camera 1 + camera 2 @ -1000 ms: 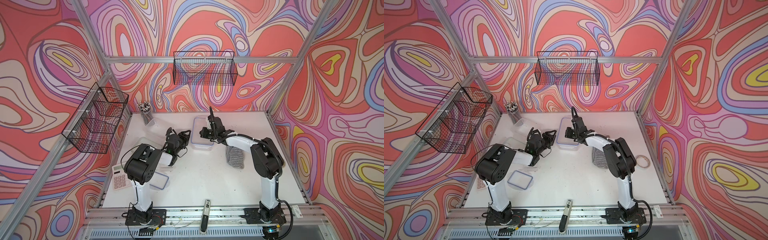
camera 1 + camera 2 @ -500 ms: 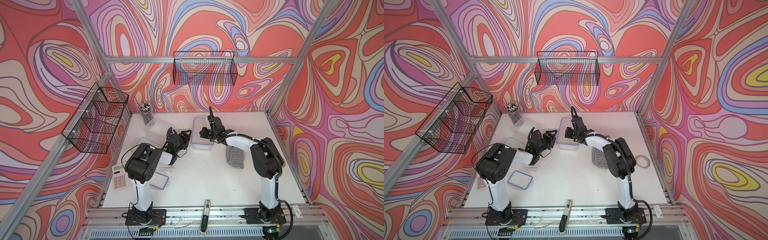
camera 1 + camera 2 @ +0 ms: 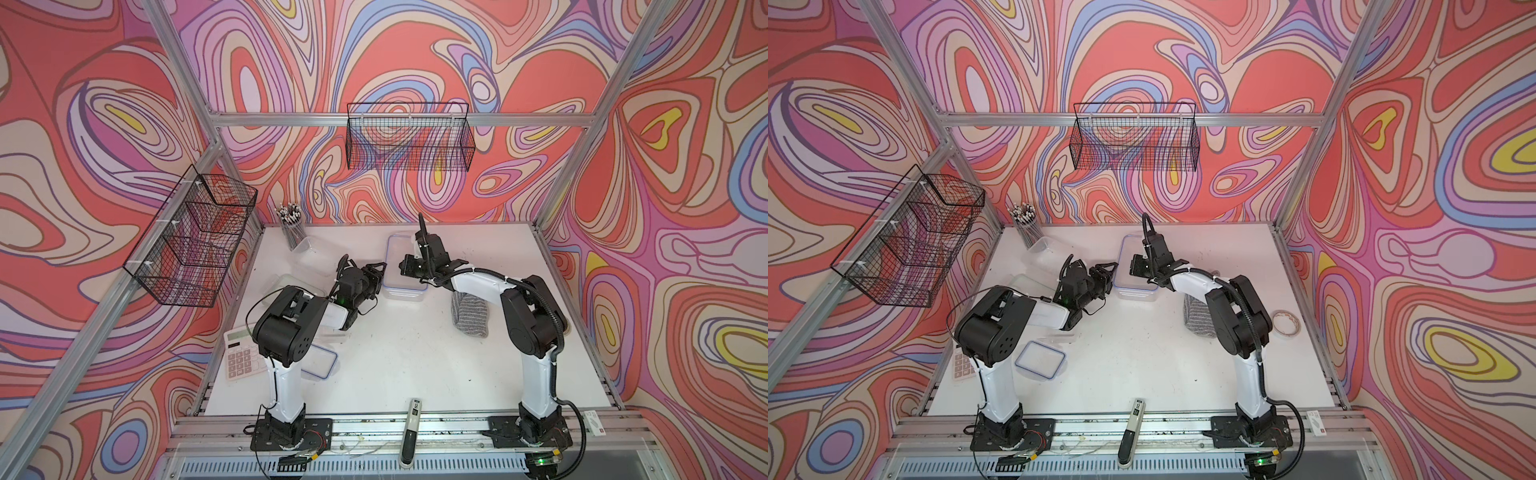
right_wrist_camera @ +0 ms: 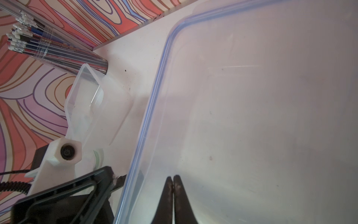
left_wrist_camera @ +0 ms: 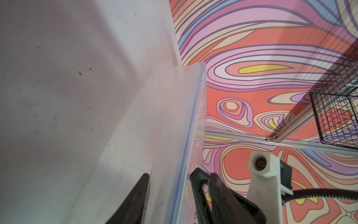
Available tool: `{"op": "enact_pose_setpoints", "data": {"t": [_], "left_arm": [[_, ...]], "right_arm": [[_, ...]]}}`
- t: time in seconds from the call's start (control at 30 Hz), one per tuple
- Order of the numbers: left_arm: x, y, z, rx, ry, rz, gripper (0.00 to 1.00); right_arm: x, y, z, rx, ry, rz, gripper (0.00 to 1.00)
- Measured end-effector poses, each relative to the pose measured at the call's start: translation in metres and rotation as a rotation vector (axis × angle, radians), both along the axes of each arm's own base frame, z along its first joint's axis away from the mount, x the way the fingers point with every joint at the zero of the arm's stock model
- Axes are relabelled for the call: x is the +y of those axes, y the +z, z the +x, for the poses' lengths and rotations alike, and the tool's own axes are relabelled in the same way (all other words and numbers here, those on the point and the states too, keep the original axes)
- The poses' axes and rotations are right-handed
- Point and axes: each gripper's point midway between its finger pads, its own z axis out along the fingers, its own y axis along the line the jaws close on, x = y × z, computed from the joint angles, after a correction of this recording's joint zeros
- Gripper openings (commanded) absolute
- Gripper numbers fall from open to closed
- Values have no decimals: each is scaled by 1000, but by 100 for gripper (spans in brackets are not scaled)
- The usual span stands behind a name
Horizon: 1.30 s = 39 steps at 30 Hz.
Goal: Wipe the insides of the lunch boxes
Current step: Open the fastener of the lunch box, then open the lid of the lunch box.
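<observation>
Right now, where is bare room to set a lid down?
Widest bare patch: front middle, between the blue-rimmed lid and the grey striped cloth. Also the back right corner. Crowded: back left, around the pen cup and small tub.

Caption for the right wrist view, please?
Shut right gripper over the lidded large lunch box, left gripper at its blue rim; small lunch box beside the pen cup.

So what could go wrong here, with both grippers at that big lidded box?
The left gripper only straddles the edge of the blue-rimmed lid; it may slip off. The shut right gripper seems to rest on that lid, so pulling could tip the large lunch box.
</observation>
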Motion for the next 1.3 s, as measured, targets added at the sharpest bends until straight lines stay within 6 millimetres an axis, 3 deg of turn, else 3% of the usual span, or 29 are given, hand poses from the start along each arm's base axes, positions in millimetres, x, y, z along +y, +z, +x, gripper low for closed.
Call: {"op": "enact_pose_setpoints", "data": {"t": [0.37, 0.77, 0.93, 1.13, 1.3], "left_arm": [[0, -8, -3, 29, 6, 22, 23], [-3, -5, -2, 12, 3, 34, 13], [-3, -4, -2, 0, -3, 46, 1], [-6, 1, -4, -16, -22, 67, 0], [-12, 11, -6, -40, -48, 82, 0]], "right_arm": [[0, -1, 1, -10, -2, 10, 0], [1, -1, 2, -11, -7, 17, 0], [1, 0, 2, -12, -7, 16, 0], [-3, 4, 2, -8, -10, -22, 0], [-19, 17, -4, -4, -27, -122, 0]]}}
